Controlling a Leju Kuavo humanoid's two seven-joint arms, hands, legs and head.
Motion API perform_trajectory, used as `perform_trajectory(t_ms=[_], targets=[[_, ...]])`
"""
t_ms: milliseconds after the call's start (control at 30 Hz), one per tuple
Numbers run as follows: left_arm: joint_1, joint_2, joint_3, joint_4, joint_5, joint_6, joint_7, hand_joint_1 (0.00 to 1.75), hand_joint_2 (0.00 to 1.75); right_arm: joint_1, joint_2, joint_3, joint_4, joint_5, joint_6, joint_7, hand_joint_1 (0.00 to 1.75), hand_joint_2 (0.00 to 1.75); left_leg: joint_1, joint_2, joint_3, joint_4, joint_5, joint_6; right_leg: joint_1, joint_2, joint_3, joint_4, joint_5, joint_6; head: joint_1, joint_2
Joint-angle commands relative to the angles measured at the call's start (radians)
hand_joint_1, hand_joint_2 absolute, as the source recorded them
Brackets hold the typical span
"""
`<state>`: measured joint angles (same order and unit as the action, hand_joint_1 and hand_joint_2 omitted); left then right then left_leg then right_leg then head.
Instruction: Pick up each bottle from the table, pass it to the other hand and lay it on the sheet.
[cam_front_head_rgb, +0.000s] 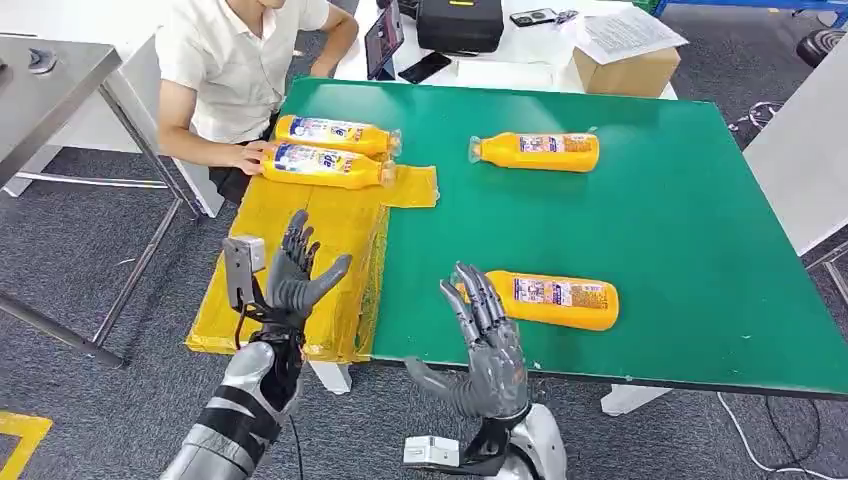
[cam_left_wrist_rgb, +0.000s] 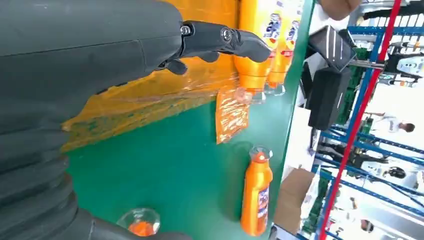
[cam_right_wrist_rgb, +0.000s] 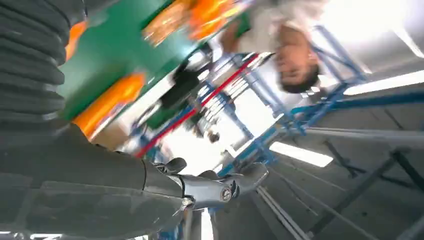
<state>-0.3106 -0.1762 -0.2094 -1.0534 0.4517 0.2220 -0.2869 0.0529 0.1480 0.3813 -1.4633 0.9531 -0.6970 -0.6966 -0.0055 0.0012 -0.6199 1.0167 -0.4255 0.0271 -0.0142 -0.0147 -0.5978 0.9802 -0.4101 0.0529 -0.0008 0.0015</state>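
Bottles: we see 2 (cam_front_head_rgb: 332, 134) (cam_front_head_rgb: 325, 166) on the yellow sheet (cam_front_head_rgb: 290, 260) and 2 (cam_front_head_rgb: 538, 151) (cam_front_head_rgb: 555, 299) on the green surface (cam_front_head_rgb: 690, 230). Our left hand (cam_front_head_rgb: 298, 275) and right hand (cam_front_head_rgb: 487, 345) hover spread, holding nothing, the right beside the nearest bottle.

A grey carpeted floor (cam_front_head_rgb: 120, 420) surrounds the green-topped desk (cam_front_head_rgb: 700, 250). A white table (cam_front_head_rgb: 520, 70) stands beyond it, a grey metal bench (cam_front_head_rgb: 50, 80) well off to one side. Blue steel shelving (cam_left_wrist_rgb: 360, 150) and long ceiling strip lights (cam_right_wrist_rgb: 300, 154) show behind.
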Motion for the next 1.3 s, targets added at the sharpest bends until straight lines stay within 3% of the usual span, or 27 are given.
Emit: perform_trajectory(t_ms=[33, 300, 333, 367, 467, 533, 667, 833, 1033, 1300], targets=[[0.234, 0.069, -0.065, -0.275, 0.021, -0.032, 0.041, 0.00, 1.75, 0.085, -0.087, -0.535, 0.019, 0.186, -0.001, -0.002, 0.00, 1.75, 0.000, -0.001, 0.004, -0.002, -0.001, 0.000, 0.000, 0.000, 0.004, -0.002, -0.001, 0.000, 0.000, 0.000], [0.243, 0.065, -0.071, -0.288, 0.012, -0.021, 0.048, 0.00, 1.75, 0.018, -0.100, -0.644, 0.074, 0.251, -0.001, 0.039, 0.00, 1.75, 0.000, -0.001, 0.005, 0.000, -0.003, -0.002, 0.000, 0.001, 0.006, -0.001, -0.002, -0.003, 0.000, 0.000], [0.254, 0.067, -0.086, -0.304, -0.033, -0.007, 0.045, 0.00, 1.75, 0.001, -0.164, -0.601, 0.159, 0.287, -0.001, 0.149, 0.00, 1.75, 0.000, -0.001, 0.006, -0.001, -0.003, -0.003, 0.000, 0.001, 0.007, -0.001, -0.002, -0.003, 0.000, 0.000], [0.262, 0.065, -0.089, -0.315, -0.047, -0.004, 0.043, 0.00, 1.75, -0.007, -0.202, -0.572, 0.180, 0.271, -0.001, 0.182, 0.00, 1.75, 0.000, 0.000, 0.007, -0.001, -0.003, -0.003, 0.000, 0.002, 0.008, -0.002, -0.002, -0.003, 0.000, 0.000], [0.267, 0.067, -0.097, -0.324, -0.070, 0.003, 0.041, 0.00, 1.75, -0.018, -0.226, -0.554, 0.212, 0.250, -0.001, 0.208, 0.00, 1.75, 0.000, 0.002, 0.005, -0.002, -0.002, -0.001, 0.001, 0.003, 0.005, -0.004, 0.000, -0.001, -0.001, 0.000], [0.276, 0.066, -0.115, -0.343, -0.121, 0.005, 0.043, 0.00, 1.75, -0.049, -0.296, -0.499, 0.306, 0.273, -0.001, 0.320, 0.00, 1.75, 0.000, 0.000, 0.005, -0.001, -0.002, -0.001, 0.000, 0.001, 0.006, -0.003, -0.001, -0.001, 0.000, 0.000], [0.281, 0.062, -0.146, -0.364, -0.166, -0.008, 0.045, 0.00, 1.75, -0.138, -0.390, -0.412, 0.475, 0.270, -0.001, 0.407, 0.00, 1.75, 0.000, 0.004, 0.005, -0.001, -0.002, 0.000, 0.000, 0.004, 0.005, -0.003, 0.001, -0.001, 0.000, 0.000], [0.246, 0.054, -0.171, -0.333, -0.178, -0.015, 0.049, 0.00, 1.75, -0.302, -0.378, -0.342, 0.670, 0.268, 0.013, 0.403, 0.00, 1.75, 0.000, 0.003, 0.005, -0.001, -0.002, -0.001, 0.000, 0.004, 0.005, -0.003, 0.001, -0.001, 0.000, 0.000], [0.217, 0.041, -0.192, -0.300, -0.178, -0.021, 0.048, 0.00, 1.75, -0.426, -0.336, -0.242, 0.823, 0.276, 0.026, 0.411, 0.00, 1.75, 0.000, 0.004, 0.005, -0.001, -0.001, -0.001, 0.000, 0.003, 0.004, -0.002, 0.001, -0.001, 0.000, 0.000], [0.199, 0.035, -0.207, -0.285, -0.185, -0.022, 0.049, 0.00, 1.75, -0.473, -0.304, -0.168, 0.855, 0.276, 0.002, 0.406, 0.00, 1.75, 0.000, 0.003, 0.005, 0.000, -0.001, 0.000, 0.000, 0.002, 0.005, -0.001, 0.001, -0.001, 0.000, 0.000]])
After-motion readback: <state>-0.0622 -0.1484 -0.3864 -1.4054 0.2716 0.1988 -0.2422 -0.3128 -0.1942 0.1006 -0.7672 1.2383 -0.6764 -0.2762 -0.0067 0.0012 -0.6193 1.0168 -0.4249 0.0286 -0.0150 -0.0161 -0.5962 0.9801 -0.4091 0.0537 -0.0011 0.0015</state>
